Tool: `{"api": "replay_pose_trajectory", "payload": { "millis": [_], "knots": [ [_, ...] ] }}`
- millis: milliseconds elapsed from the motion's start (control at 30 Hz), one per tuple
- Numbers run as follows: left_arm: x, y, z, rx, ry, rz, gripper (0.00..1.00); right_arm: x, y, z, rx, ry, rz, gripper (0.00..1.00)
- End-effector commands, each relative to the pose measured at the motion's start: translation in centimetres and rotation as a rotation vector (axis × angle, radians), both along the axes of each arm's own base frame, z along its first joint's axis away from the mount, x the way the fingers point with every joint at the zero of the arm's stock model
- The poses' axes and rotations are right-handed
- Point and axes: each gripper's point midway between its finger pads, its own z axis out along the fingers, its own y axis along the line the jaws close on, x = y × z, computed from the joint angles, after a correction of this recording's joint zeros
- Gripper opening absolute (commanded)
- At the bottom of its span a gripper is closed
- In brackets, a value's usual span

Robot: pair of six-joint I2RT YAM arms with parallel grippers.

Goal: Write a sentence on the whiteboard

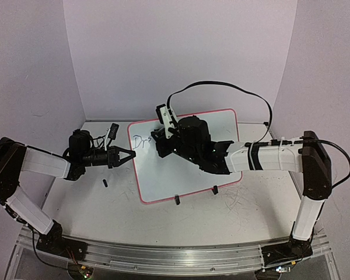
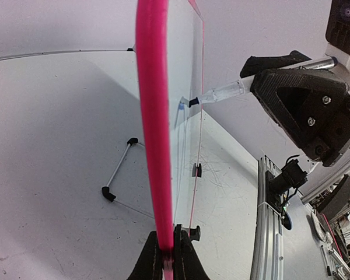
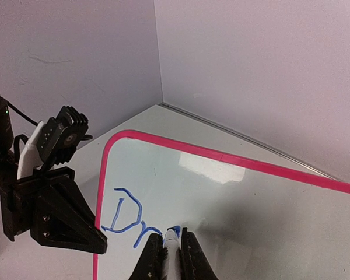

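On the scuffed bench (image 1: 233,213) the whiteboard (image 1: 163,175) is sitting at centre, its pink left rim being clamped by the left hand (image 2: 166,259). The right hand (image 3: 170,256) is squeezing a marker (image 3: 171,239), tip touching the board beside the blue letters (image 3: 123,213) "Dr".

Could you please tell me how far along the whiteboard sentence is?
Done: blue "Dr" written on the whiteboard. In hand: the right claw presses the marker on a third letter while the left claw pinches the board's rim. Left: the rest of the sentence.
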Motion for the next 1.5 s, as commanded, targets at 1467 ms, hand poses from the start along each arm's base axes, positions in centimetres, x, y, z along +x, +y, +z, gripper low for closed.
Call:
{"api": "replay_pose_trajectory", "payload": {
  "millis": [1467],
  "knots": [
    [0.4, -0.4, 1.9, 0.004, -0.111, -0.007, 0.0, -0.4, -2.3, 2.8, 0.07, -0.003, 0.072, 0.0]
  ]
}}
